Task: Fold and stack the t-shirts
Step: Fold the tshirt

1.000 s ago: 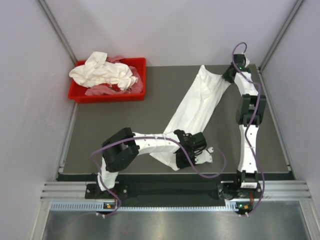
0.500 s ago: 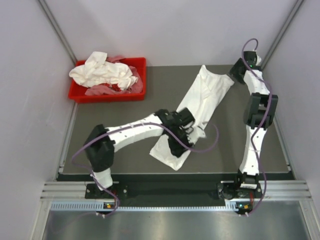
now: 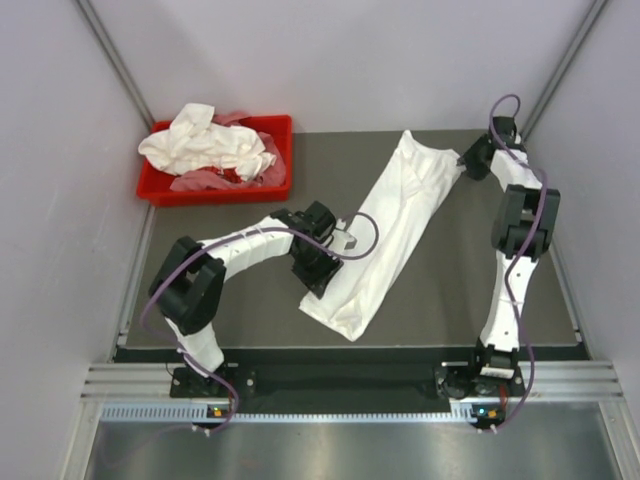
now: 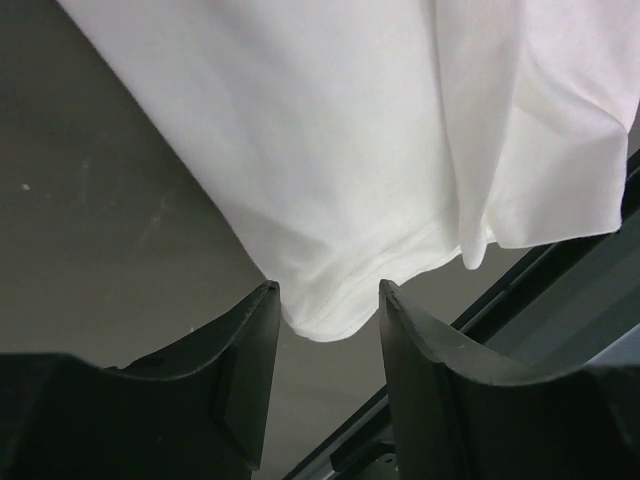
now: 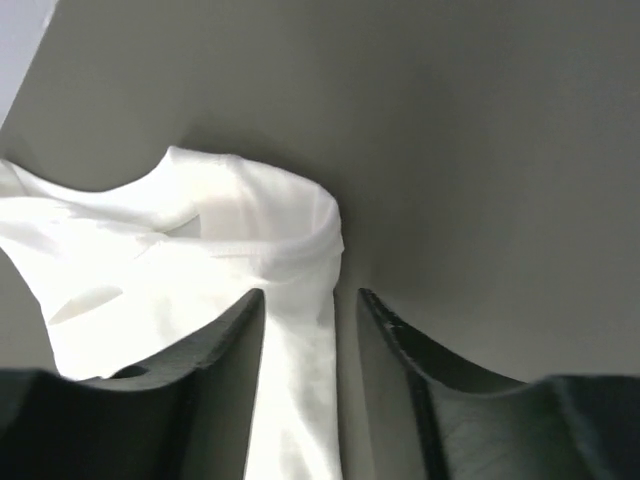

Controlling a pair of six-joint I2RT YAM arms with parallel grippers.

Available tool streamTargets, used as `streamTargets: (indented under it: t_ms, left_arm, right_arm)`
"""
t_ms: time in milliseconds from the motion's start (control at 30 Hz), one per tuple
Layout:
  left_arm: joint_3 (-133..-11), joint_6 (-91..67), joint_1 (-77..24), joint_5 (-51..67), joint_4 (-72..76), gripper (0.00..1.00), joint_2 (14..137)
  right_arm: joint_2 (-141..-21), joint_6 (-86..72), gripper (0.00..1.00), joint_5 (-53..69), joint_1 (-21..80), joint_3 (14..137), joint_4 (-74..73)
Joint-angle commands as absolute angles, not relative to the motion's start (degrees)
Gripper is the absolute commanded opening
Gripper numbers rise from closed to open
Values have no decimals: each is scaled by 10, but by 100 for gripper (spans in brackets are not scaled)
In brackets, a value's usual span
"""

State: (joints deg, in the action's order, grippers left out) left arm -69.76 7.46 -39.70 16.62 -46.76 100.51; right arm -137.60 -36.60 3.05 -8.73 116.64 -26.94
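At far left, red bin (image 3: 215,194) heaped with crumpled t-shirts (image 3: 205,142); left gripper (image 4: 327,288), right gripper (image 5: 310,294), jaws apart

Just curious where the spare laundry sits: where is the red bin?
Top view: the red bin sits at the table's far left corner, holding crumpled t-shirts, left of the long folded t-shirt.

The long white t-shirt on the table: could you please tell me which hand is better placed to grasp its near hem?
Left, probably. The open left hand faces the near hem of the t-shirt; the open right hand sits at its far end.
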Motion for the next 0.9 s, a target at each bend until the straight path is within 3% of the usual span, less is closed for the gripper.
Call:
streamTargets:
  t_ms: [0, 133, 167, 300, 533, 867]
  left_arm:
    - [-683, 56, -396, 199, -433, 49, 1021]
    - [-671, 54, -398, 220, -432, 37, 1050]
    - [-669, 54, -400, 233, -433, 25, 1055]
    - [-666, 62, -424, 265, -434, 0, 1070]
    - [-690, 81, -531, 316, -415, 0, 1085]
    - [-777, 52, -581, 349, -332, 0, 1139]
  right_arm:
    - [-1399, -409, 41, 67, -83, 1191, -243]
    - [-1420, -433, 21, 80, -83, 1201, -231]
    - [-1424, -439, 19, 83, -83, 1204, -229]
    - [-1448, -465, 3, 98, -78, 1233, -216]
    - [-1529, -527, 0, 120, -66, 1340, -176]
    - [-1596, -619, 0, 102, -34, 1411, -78]
